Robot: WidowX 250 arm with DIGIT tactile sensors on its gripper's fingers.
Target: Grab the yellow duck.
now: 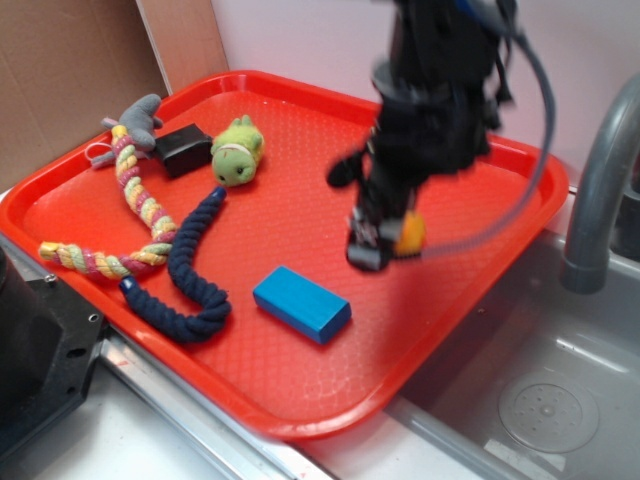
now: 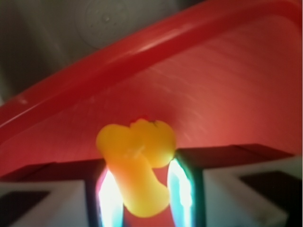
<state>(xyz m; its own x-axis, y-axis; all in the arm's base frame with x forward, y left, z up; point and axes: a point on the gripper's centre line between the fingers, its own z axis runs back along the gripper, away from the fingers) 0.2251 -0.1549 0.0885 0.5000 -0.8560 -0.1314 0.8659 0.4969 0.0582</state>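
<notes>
The yellow duck (image 1: pixel 410 235) is a small smooth yellow-orange toy at the right middle of the red tray (image 1: pixel 300 420). My gripper (image 1: pixel 385 245) reaches down from above and is shut on it. In the wrist view the yellow duck (image 2: pixel 137 161) fills the gap between the two fingers, pressed against the left pad (image 2: pixel 108 198) and touching the right pad (image 2: pixel 180 189) with its wider part. My gripper (image 2: pixel 144 189) looks down on red tray floor behind the duck. Both views are blurred. I cannot tell whether the duck is off the tray floor.
A blue block (image 1: pixel 301 303) lies left of and nearer than the gripper. A green plush toy (image 1: pixel 237 150), a black block (image 1: pixel 183 150), a navy rope (image 1: pixel 195 265) and a multicoloured rope (image 1: pixel 135 210) lie on the left. A grey faucet (image 1: pixel 600 180) and sink (image 1: pixel 540 390) are on the right.
</notes>
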